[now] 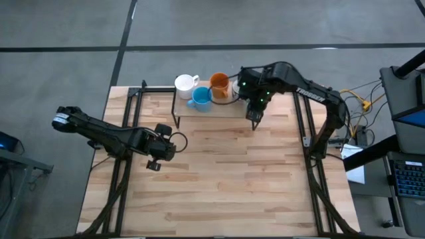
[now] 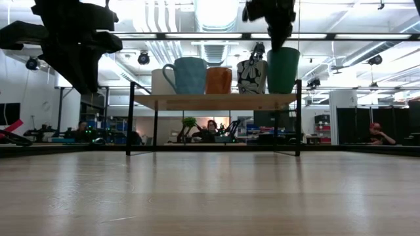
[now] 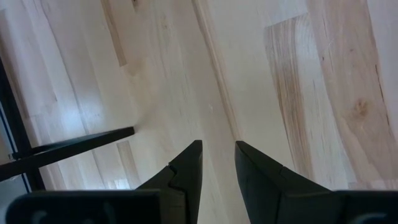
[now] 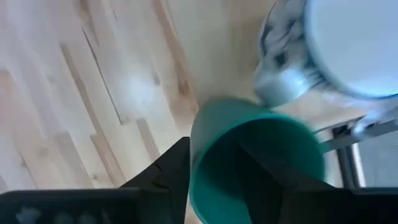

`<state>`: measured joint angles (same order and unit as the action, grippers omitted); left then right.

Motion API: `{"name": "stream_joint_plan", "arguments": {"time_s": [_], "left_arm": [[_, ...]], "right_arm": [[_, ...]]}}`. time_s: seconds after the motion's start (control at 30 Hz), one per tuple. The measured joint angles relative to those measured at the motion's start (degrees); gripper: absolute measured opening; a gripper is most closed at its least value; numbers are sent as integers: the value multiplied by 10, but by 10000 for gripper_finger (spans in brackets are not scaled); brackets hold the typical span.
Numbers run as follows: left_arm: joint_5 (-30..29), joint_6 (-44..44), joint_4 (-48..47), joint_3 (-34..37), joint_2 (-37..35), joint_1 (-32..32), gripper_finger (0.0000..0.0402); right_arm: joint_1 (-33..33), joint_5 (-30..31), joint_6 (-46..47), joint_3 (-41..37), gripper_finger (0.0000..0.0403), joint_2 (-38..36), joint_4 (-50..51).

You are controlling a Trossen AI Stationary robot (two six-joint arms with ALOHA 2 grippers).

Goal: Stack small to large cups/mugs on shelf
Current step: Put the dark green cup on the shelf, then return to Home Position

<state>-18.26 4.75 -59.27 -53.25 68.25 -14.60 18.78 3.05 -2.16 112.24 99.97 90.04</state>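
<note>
On the shelf (image 2: 216,101) five cups stand upright on their bases in a row: a white mug (image 2: 156,81), a light blue mug (image 2: 188,75), an orange mug (image 2: 218,80), a patterned mug (image 2: 251,75) and a dark teal cup (image 2: 283,70) at the right end. My right gripper (image 4: 214,149) hangs open just above the teal cup (image 4: 286,143), its fingers astride the rim. My left gripper (image 3: 217,155) hovers over the bare table left of the shelf, its fingers slightly apart with nothing between them. The tiny clear glass is not in view. My right gripper comes at the teal cup from above, pointing down, with one finger outside the wall (image 4: 198,143) and one inside the hollow. Whether either finger touches the wall I cannot tell. The cup stands upright on the shelf's right end.
The shelf's thin black legs (image 2: 299,118) stand on the wooden tabletop (image 1: 226,179), which stretches bare toward its near edge. The table's black frame rails (image 1: 305,126) run along both sides. People sit at desks in the room beyond.
</note>
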Motion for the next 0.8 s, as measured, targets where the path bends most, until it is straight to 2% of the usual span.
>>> {"name": "stream_joint_plan", "arguments": {"time_s": [0.2,0.4,0.5,0.6,0.7,0.8], "left_arm": [[0,0,1,1,0,0,80],[0,0,0,3,0,0,80],[-12,0,2,3,0,0,80],[-58,-1,5,3,0,0,80],[-148,-27,2,-3,0,0,80],[-247,-80,-15,-26,-1,0,80]], "right_arm": [[0,0,-7,78,135,-3,0],[-8,0,-13,121,141,-3,0],[-23,10,-45,145,140,-3,0],[-55,88,-58,183,135,-3,0],[-95,168,-51,226,128,-8,-1],[-135,198,-28,222,120,-44,-8]]}}
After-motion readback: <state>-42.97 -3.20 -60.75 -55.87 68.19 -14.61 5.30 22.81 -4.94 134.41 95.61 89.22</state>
